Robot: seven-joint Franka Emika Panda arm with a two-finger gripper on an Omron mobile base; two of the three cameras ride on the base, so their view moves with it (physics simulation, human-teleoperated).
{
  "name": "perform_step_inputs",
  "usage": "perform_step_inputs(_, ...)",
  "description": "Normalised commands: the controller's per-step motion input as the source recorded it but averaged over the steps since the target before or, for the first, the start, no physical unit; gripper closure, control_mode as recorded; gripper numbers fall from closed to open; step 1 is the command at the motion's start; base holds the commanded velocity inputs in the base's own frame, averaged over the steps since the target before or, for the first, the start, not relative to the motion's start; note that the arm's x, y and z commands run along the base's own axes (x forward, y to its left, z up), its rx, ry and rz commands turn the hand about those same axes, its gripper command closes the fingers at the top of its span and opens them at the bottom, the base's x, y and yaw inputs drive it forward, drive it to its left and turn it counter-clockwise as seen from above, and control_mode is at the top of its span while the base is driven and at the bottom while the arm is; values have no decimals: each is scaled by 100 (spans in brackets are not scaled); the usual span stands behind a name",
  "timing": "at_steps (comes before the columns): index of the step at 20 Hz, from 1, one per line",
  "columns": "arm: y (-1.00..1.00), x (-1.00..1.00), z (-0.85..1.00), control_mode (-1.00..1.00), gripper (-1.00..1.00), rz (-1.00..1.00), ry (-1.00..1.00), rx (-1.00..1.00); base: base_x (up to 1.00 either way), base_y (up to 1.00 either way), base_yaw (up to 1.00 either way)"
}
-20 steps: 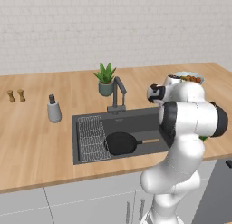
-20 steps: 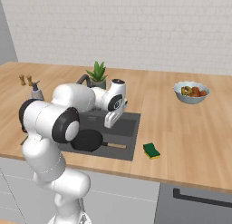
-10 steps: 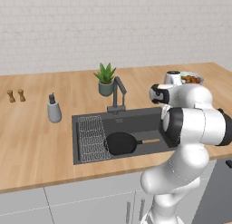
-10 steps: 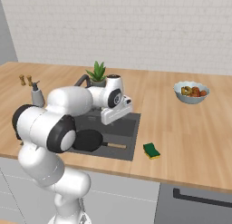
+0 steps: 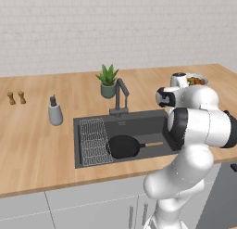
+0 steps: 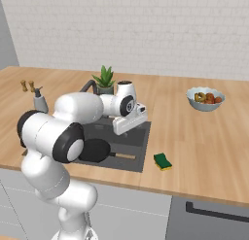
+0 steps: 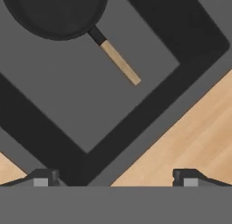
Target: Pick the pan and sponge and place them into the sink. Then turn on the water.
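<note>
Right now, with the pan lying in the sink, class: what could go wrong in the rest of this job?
1. The sponge lies near the counter's front edge; a clumsy approach might nudge it off.
2. The open gripper hangs above the sink rim; swinging low could clip it.
3. The faucet stands close behind the pan; the arm may bump it.

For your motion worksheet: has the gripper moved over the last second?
Yes. The gripper has swung from over the sink toward its counter-side rim, nearer the sponge.

sink [image 5: 139, 124]: pan [image 5: 124, 146] by rack [image 5: 94, 141], right floor bare | sponge [image 6: 163, 161]: counter around it bare
</note>
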Motion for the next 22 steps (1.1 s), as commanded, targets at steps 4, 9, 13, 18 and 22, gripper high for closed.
perform_step_inputs(4,-32,-17,0,-100,-100,-5,5,0,0,0,0)
perform_step_inputs(9,-27,-19,0,-100,-100,-6,4,0,0,0,0)
perform_step_inputs(13,-30,-9,0,-100,-100,-8,6,0,0,0,0)
perform_step_inputs(18,-21,-9,0,-100,-100,-7,4,0,0,0,0)
perform_step_inputs(22,-16,-9,0,-100,-100,-6,3,0,0,0,0)
